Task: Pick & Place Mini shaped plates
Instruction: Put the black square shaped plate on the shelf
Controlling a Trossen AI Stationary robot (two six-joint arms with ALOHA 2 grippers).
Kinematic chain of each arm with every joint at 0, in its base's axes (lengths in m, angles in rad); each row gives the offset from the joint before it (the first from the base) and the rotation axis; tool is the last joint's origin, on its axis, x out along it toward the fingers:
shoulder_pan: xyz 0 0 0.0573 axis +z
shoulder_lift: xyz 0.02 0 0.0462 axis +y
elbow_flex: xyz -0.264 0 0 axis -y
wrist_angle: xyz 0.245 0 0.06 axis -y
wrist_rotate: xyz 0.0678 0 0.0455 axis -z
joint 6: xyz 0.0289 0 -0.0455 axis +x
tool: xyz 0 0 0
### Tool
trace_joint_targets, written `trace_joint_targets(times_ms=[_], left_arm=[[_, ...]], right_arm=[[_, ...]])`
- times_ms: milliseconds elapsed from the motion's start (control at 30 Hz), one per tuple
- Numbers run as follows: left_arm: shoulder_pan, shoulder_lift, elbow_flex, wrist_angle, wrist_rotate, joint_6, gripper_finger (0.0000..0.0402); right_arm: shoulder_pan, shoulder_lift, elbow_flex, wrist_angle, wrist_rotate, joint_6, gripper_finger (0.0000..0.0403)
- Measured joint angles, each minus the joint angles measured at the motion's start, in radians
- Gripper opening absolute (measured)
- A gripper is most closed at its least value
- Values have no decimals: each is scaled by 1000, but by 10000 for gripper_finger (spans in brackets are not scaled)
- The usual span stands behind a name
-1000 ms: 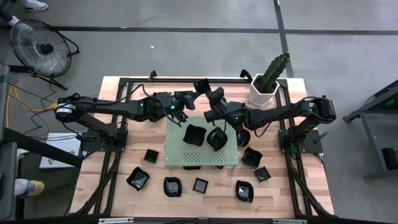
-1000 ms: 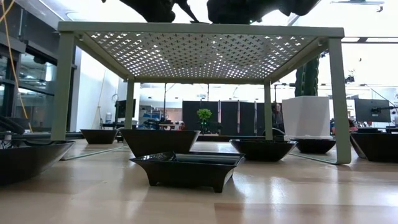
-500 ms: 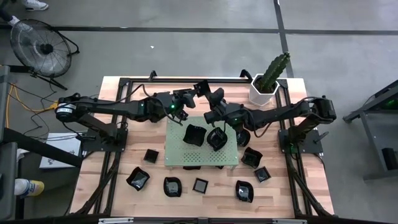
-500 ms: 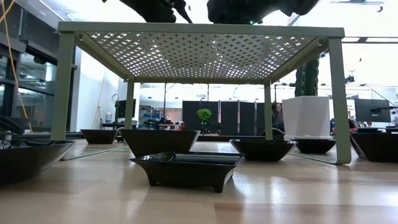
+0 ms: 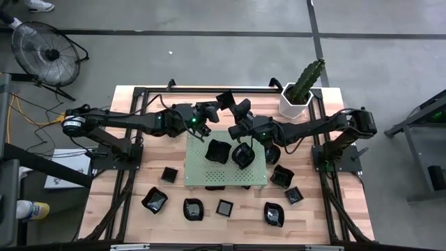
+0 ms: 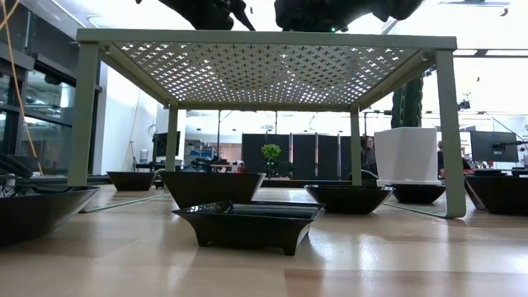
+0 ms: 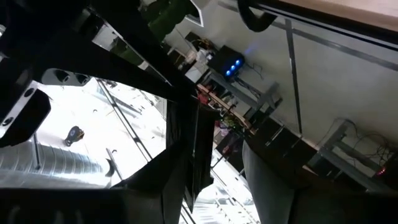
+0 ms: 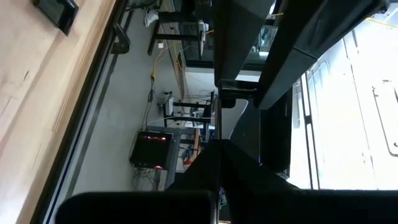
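Overhead, both arms reach in from the worktop's side edges and meet above the far edge of the green board [image 5: 202, 167]. The left arm stretches long and nearly straight, its left pincer [image 5: 211, 111] tipped toward the other arm; it is partly open. The right arm bends at the elbow near the right edge, and its right pincer [image 5: 237, 110] is closed tight on the rim of a plate [image 5: 224, 100], held in the air between the two pincers, just beyond the board's far edge.

Two more black dishes [image 5: 218, 150] sit on the board, close together. Others lie scattered on the wooden worktop [image 5: 139, 181], most along the near edge, and some are partly tucked under the board. From table height the board stands on four legs [image 6: 445, 132] with dishes beneath it, one square dish [image 6: 247, 224] nearest the camera.

A white pot [image 5: 294, 106] with a cactus [image 5: 306, 78] stands at the far right corner. A fan [image 5: 42, 49] rests on the grey floor beyond the far left corner.
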Motion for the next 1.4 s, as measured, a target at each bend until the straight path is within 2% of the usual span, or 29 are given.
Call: trace_joint_targets(times_ms=[600, 1000, 1400], left_arm=[[0, 0, 0, 1, 5, -1, 150], [0, 0, 0, 2, 8, -48, 82], [-1, 0, 1, 1, 10, -53, 72]], right_arm=[[0, 0, 0, -2, -12, 8, 0], [0, 0, 0, -4, -11, 18, 0], [-5, 0, 0, -4, -38, 34, 0]])
